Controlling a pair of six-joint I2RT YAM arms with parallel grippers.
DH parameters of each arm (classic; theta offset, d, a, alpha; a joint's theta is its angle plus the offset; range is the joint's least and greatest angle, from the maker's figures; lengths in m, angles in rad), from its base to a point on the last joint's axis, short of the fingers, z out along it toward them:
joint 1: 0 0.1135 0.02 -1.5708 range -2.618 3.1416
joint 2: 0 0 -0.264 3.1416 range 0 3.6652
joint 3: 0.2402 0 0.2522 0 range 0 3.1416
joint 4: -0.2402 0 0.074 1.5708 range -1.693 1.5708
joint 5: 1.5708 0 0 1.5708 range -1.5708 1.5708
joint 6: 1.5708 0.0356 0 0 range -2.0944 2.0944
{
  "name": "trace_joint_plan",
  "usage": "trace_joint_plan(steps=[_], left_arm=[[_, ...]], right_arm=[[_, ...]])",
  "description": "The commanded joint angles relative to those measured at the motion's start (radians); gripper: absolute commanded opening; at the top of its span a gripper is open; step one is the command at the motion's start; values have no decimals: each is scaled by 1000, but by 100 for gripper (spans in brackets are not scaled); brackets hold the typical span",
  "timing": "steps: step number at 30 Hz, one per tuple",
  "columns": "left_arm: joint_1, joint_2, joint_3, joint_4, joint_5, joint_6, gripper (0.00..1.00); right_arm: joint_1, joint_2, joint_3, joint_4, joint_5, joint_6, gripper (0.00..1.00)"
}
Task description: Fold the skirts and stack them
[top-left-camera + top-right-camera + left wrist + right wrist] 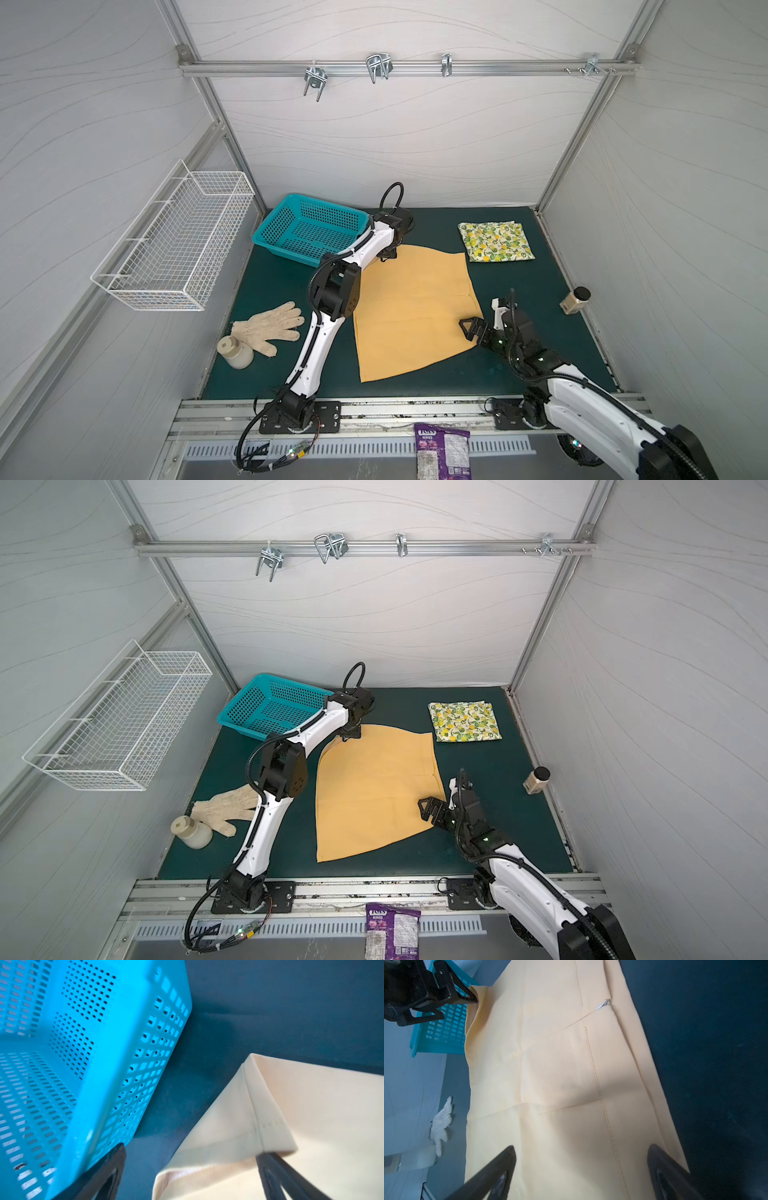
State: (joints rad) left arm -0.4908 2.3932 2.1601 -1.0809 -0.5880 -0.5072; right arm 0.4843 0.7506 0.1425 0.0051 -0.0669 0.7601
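The mustard-yellow skirt (415, 316) (374, 796) lies spread flat on the middle of the green mat. Its far left corner is turned over in a small fold (268, 1105). My left gripper (388, 254) (351, 734) (192, 1151) hangs open over that corner, beside the teal basket, with one finger at the fold's edge and nothing gripped. My right gripper (484, 318) (444, 793) (581, 1148) is open just above the skirt's (560, 1084) right edge, holding nothing. The lemon-print skirt (496, 242) (464, 722) lies folded at the back right.
A teal basket (307, 232) (83, 1064) stands at the back left against my left arm. A beige knit glove (270, 328) and a cream bottle (235, 353) lie at the front left. A small jar (575, 299) is at the right edge. A wire basket (174, 253) hangs on the left wall.
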Motion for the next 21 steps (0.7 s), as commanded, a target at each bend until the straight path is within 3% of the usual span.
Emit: trace_joint_plan(steps=[1,8,14,21], left_arm=[[6,-121,-47,73,-14,2,98],[-8,-276,-155,170,156,-34,98],[-56,-420,-334,274,307,-88,98],[-116,-640,-807,598,510,-224,99]], right_arm=[[7,-3,-23,-68,12,10,99],[7,3,24,-82,10,-1,99],[7,-1,141,-156,26,-59,99],[-3,49,322,-259,87,-194,99]])
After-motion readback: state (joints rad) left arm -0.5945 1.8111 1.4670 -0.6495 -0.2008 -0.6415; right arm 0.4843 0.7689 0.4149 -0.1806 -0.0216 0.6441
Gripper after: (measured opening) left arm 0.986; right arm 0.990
